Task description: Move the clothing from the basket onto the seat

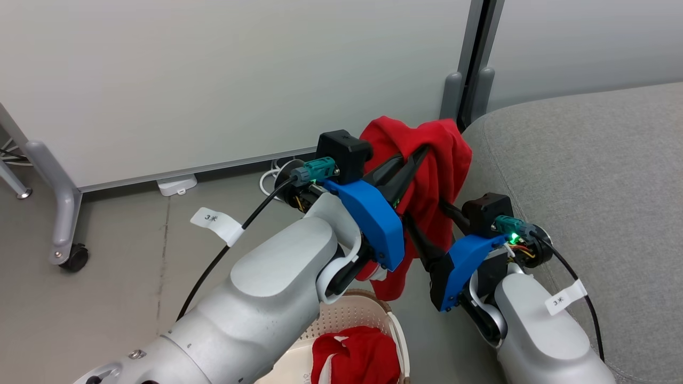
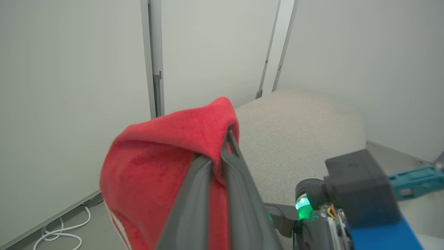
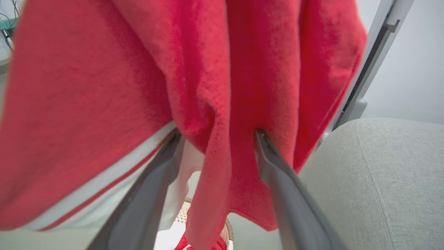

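The red garment (image 1: 432, 160) hangs in the air just beside the edge of the seat (image 1: 587, 170) and above the basket (image 1: 397, 325). Its long axis is vertical, hem pointing down. My left end effector (image 2: 227, 139) is pinched tight on its top fold. My right end effector (image 3: 215, 133) stands spread, a fold hanging loose between its fingers. I judge this mid-carry: next I close my right end effector on the garment and release with my left. A second red garment (image 1: 357, 357) lies in the basket.

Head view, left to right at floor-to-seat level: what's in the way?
caster wheel → white floor block → coiled white cable → held red garment → seat
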You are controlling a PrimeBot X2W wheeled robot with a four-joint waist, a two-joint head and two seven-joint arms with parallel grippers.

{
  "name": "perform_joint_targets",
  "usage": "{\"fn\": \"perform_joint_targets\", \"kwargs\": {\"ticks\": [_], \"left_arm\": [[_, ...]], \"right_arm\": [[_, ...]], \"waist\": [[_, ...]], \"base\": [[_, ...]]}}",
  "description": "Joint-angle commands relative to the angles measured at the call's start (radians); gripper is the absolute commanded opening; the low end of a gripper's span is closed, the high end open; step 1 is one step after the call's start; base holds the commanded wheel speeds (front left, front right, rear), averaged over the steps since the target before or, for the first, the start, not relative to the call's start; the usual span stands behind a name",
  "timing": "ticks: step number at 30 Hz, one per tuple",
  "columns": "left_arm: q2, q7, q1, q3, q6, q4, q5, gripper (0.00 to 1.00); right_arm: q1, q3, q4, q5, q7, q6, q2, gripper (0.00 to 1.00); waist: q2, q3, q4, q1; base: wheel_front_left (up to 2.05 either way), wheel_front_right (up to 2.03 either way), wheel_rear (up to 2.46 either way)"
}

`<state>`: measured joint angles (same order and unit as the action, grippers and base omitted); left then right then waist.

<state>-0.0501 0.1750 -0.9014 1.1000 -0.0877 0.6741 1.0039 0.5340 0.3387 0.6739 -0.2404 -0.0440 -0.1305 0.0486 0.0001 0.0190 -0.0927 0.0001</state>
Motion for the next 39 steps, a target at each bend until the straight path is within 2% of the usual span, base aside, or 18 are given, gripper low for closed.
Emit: {"fn": "perform_joint_targets", "kwargs": {"ticks": [1, 8, 9, 11, 12, 13, 39], "left_arm": [[-0.001, 0.008, -0.021, 0.009, 0.005, -0.004, 0.009, 0.0], [-0.001, 0.017, -0.031, 0.037, 0.008, -0.001, 0.038, 0.0], [-0.001, 0.019, -0.032, 0.041, 0.008, 0.0, 0.042, 0.0], [-0.001, 0.023, -0.034, 0.049, 0.008, 0.001, 0.049, 0.0], [-0.001, 0.023, -0.034, 0.049, 0.008, 0.001, 0.049, 0.0], [-0.001, 0.022, -0.036, 0.053, 0.009, 0.002, 0.053, 0.0], [-0.001, 0.046, -0.051, 0.116, 0.015, 0.051, 0.11, 0.0]], "right_arm": [[0.032, 0.01, 0.026, -0.014, -0.013, 0.0, 0.003, 1.0], [0.077, 0.048, 0.101, -0.054, -0.041, 0.0, 0.003, 1.0], [0.081, 0.055, 0.113, -0.062, -0.04, 0.0, 0.003, 0.74], [0.089, 0.067, 0.128, -0.075, -0.049, 0.0, 0.003, 0.06], [0.089, 0.067, 0.128, -0.075, -0.049, 0.0, 0.003, 0.06], [0.092, 0.072, 0.136, -0.08, -0.055, 0.0, 0.003, 0.0], [0.125, 0.156, 0.243, -0.159, -0.113, 0.0, 0.003, 0.0]], "waist": [[-0.0001, -0.003, 0.003, -0.0001], [-0.0001, -0.009, 0.003, -0.0001], [-0.0001, -0.01, 0.003, -0.0001], [-0.0001, -0.011, 0.002, -0.0001], [-0.0001, -0.011, 0.002, -0.0001], [-0.0001, -0.012, 0.001, -0.0001], [-0.0001, -0.03, -0.012, -0.0001]], "base": [[0.0, 0.0, 0.0], [0.0, 0.0, 0.0], [0.0, 0.0, 0.0], [0.0, 0.0, 0.0], [0.0, 0.0, 0.0], [0.0, 0.0, 0.0], [0.0, 0.0, 0.0]]}}
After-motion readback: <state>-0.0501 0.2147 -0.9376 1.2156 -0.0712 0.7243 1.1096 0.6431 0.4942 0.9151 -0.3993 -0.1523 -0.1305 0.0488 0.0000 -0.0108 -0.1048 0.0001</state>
